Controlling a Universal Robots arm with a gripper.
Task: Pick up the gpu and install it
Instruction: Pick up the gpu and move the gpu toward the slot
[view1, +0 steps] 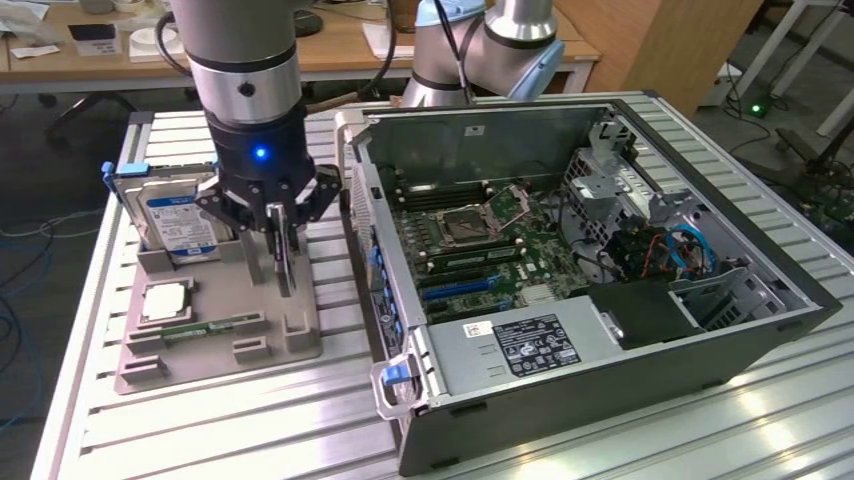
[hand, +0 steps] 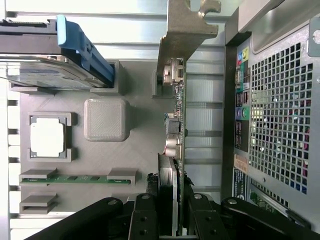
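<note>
We see the end effector (view1: 280, 222) closed narrow on the gpu (view1: 283, 268), and the card hangs on edge left of centre in the exterior view, over the grey holder tray (view1: 200, 360). Just to the exterior view's left of it stands the hard drive (view1: 180, 215). The open computer case (view1: 641, 385) sits to the right on the worktop (view1: 200, 430).

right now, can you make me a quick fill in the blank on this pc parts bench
1. The gripper has its jaws closed on the ____.
2. The hard drive stands in the grey tray and carries a blue and ____ label.
3. The computer case sits to the exterior view's ____ of the tray.
4. The memory stick lying in the tray is ____.
Missing words: gpu; white; right; green.
</note>
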